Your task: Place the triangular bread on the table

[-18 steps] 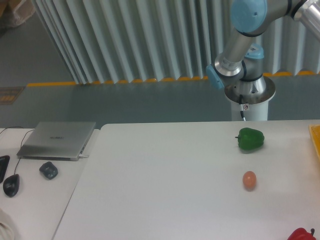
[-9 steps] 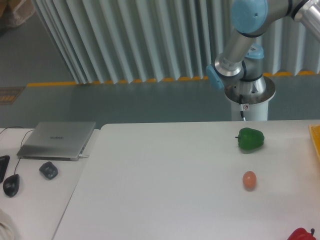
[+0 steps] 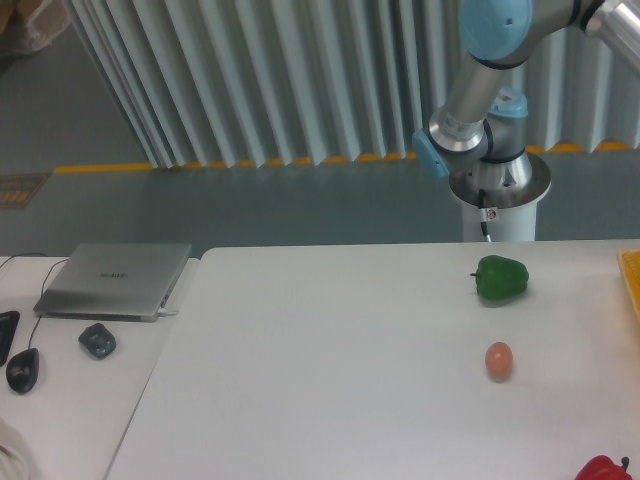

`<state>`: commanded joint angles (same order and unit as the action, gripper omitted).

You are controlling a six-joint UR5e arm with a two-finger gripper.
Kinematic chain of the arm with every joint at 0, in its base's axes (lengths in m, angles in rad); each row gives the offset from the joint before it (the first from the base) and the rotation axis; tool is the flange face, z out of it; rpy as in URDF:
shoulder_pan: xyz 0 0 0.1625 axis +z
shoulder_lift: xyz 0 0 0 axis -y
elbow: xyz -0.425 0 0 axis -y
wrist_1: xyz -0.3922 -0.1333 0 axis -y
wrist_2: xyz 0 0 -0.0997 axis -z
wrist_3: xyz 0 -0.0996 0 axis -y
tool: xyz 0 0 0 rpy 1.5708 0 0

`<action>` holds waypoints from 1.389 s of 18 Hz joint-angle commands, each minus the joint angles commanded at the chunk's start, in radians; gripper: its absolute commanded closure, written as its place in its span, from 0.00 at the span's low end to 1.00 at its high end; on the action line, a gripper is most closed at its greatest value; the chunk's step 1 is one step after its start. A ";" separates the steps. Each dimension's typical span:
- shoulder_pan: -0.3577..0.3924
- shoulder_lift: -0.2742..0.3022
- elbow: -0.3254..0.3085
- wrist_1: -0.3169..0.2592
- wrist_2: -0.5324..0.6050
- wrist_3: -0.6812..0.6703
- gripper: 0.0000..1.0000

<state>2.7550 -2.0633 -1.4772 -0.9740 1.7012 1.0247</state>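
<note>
White table (image 3: 330, 380) carries a green pepper (image 3: 500, 279), an egg (image 3: 499, 360) and a red pepper; I see no triangular bread, and the gripper is out of frame, so direction and grasp are unknowable

Peppers, an egg and desk clutter, as we see them from the fixed camera.

We find a green bell pepper (image 3: 500, 279) standing at the right, with a small brown egg (image 3: 499, 360) nearer the camera and well apart from it. A red pepper (image 3: 604, 469) is cut off by the lower right corner, and a yellow edge (image 3: 631, 280) shows at the right border. On the adjoining desk (image 3: 70, 400) to the left lie a closed silver laptop (image 3: 116, 280), a dark mouse (image 3: 97, 340) just beside its front edge, and a second black mouse (image 3: 22, 369) further left. Behind, we see pale corrugated panels (image 3: 250, 80) above a yellow floor line (image 3: 230, 163).
</note>
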 joint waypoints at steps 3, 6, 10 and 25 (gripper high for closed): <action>-0.003 0.002 0.000 -0.017 -0.022 -0.017 0.85; -0.003 0.009 -0.009 -0.018 -0.021 -0.034 0.92; 0.008 0.041 -0.009 -0.095 -0.069 -0.026 0.92; 0.051 0.205 -0.009 -0.419 -0.250 0.069 0.92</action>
<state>2.8057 -1.8578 -1.4864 -1.3928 1.4512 1.0939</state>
